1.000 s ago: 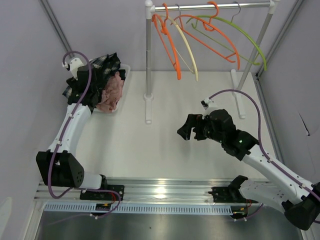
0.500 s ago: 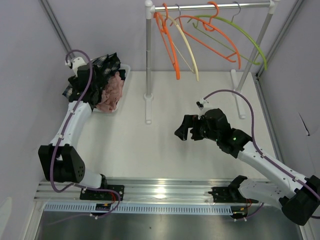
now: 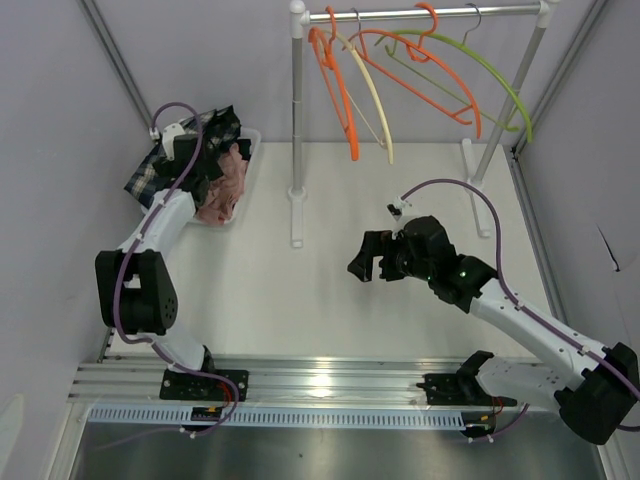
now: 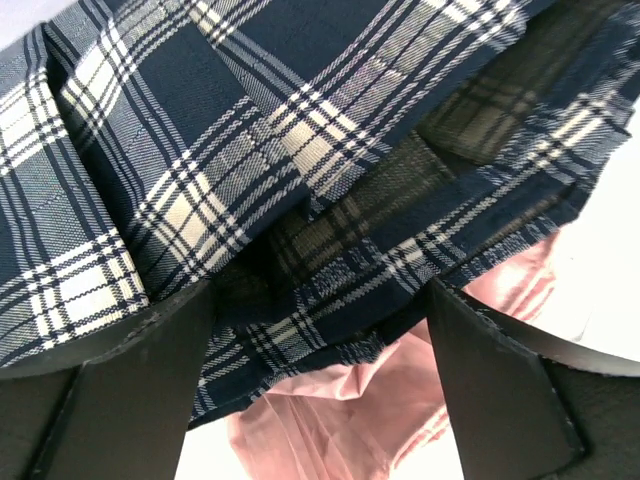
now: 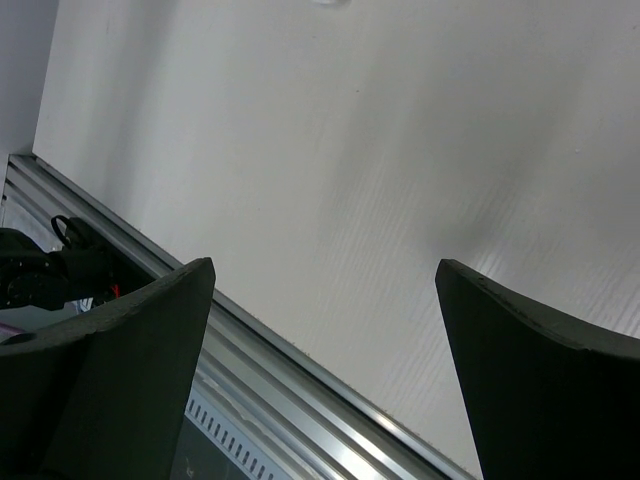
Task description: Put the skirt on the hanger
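pickup step: left gripper (image 4: 320, 295) wide open over plaid skirt (image 4: 250, 150), dark folds between jaws, pink cloth (image 4: 345, 410) past its hem. right gripper (image 5: 322, 300) open too, nothing held, table (image 5: 350, 150) beyond jaws. next: drop, close on 1 skirt fold, skip pink.

Bright, even light, faint shadows, glare on the rail (image 3: 322, 381).

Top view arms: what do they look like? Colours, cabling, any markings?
Both look alike. The left arm and right arm have white tubular links and chunky black joint housings. A purple cable loops loosely along each. A small green light glows on the right arm's black wrist housing. The fingers are broad, matte black curved wedges. No lettering is legible.
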{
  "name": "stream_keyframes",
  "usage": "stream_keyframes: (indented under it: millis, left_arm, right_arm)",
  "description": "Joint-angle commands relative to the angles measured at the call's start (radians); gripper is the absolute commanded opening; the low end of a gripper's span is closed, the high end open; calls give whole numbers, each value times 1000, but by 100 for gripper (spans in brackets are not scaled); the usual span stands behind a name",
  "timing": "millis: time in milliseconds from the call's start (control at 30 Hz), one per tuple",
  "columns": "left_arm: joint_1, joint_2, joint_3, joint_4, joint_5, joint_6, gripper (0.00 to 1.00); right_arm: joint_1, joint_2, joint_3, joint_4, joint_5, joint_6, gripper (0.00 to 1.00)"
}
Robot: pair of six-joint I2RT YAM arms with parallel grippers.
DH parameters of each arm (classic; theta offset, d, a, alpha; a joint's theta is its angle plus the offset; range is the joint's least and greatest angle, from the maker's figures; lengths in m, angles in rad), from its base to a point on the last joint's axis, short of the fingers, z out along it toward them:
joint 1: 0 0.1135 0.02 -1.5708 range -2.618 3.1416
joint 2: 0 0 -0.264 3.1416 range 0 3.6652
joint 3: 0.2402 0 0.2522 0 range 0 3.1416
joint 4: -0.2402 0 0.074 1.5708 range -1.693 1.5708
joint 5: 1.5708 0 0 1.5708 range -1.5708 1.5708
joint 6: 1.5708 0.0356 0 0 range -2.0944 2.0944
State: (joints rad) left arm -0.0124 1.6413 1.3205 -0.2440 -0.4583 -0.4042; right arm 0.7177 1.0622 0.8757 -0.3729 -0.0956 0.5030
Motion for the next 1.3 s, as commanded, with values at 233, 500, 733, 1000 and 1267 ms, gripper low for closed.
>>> stream_keyframes:
  millis: [233, 500, 733, 1000, 1267]
  left_arm:
    - [45, -4, 29, 40, 13, -16, 22]
    - [32, -182, -23, 12, 96, -19, 0]
    - [-67, -353, -64, -32, 124, 18, 0]
    - [-274, -564, -64, -149, 50, 48, 0]
    - [-633, -672, -64, -314, -66, 12, 0]
  right_arm:
    - [0, 4, 37, 19, -3, -26, 99]
    - [-1, -1, 48, 19, 2, -31, 99]
    - [-12, 8, 84, 6, 4, -46, 99]
    - [-52, 5, 135, -15, -9, -75, 99]
    - [-92, -45, 154, -40, 0, -86, 99]
